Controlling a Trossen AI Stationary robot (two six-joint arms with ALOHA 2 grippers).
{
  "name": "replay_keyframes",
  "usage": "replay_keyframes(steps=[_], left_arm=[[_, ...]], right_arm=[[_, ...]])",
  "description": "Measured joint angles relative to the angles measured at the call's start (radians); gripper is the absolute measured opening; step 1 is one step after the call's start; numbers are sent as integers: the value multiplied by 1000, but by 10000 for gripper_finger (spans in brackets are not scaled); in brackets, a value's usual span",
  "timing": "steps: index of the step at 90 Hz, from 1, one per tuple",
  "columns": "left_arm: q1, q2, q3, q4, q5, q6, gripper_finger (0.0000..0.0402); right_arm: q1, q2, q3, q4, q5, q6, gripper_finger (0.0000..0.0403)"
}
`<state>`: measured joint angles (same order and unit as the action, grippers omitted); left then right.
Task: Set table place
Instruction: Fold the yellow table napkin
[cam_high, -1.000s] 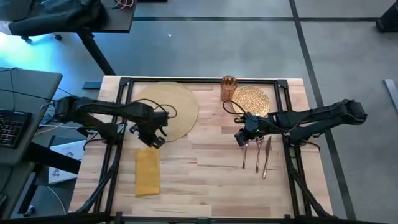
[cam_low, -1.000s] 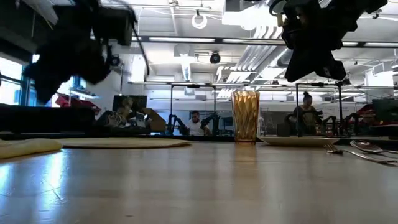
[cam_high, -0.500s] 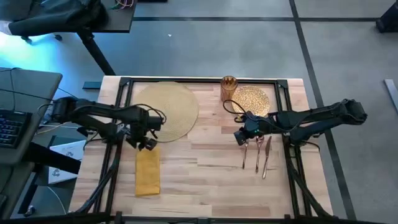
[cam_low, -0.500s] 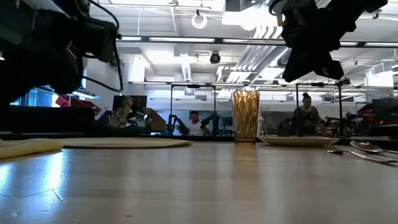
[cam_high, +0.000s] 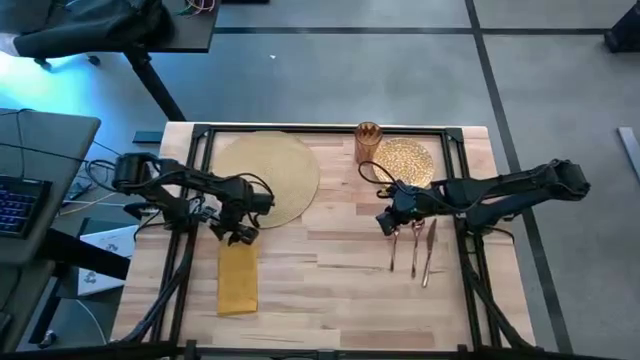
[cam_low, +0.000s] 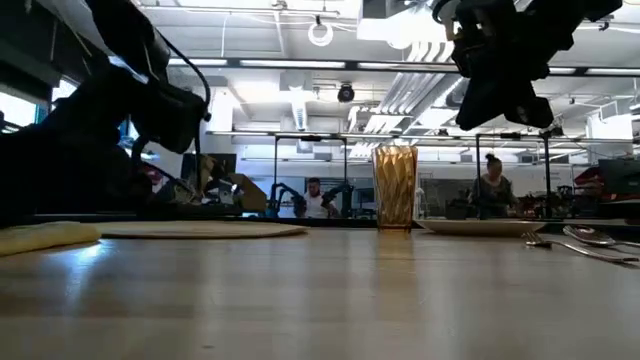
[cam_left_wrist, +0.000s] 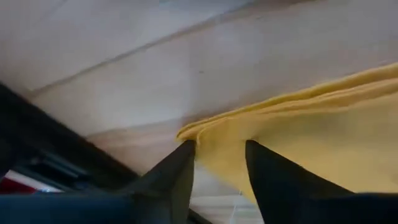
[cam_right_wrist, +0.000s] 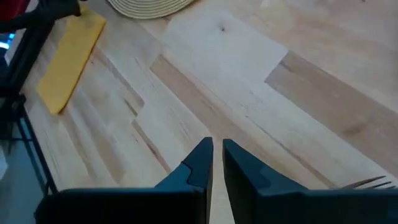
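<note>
Yellow napkin (cam_left_wrist: 311, 137) edge sits between the parted left claw (cam_left_wrist: 219, 163); right claw (cam_right_wrist: 216, 157) nearly closed, empty.

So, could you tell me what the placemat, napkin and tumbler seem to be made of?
The placemat looks like woven tan straw, matte, with concentric rings. The napkin looks like soft mustard cloth, folded with rounded edges. The tumbler seems amber glass or plastic, faceted, glossy and translucent.

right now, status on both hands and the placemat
Left hand open over the napkin edge, nothing held. Right hand nearly closed, empty, beside the cutlery. Placemat flat on the table, bare.
</note>
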<state>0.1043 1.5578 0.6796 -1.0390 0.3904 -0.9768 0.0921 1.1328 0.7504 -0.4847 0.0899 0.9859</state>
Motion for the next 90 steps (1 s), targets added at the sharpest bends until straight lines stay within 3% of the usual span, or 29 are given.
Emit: replay_keyframes(steps=[17, 34, 50, 65, 80, 90], left_arm=[[0, -14, 27, -16, -15, 35, 13], [-9, -73, 174, -156, -61, 93, 1], [-43, -171, 458, -347, -82, 141, 0], [-54, -250, 792, -365, -95, 92, 0], [-50, -274, 1164, -222, -280, 72, 0], [-73, -274, 1323, -119, -416, 121, 0]], right_arm=[[0, 0, 0, -1, -5, -2, 20], [0, 0, 0, 0, -4, -19, 20], [0, 0, 0, 32, -4, -26, 20], [-1, 0, 0, 127, 16, -55, 20], [-22, 0, 0, 222, 26, -110, 20], [-44, 0, 0, 234, 26, -114, 20]])
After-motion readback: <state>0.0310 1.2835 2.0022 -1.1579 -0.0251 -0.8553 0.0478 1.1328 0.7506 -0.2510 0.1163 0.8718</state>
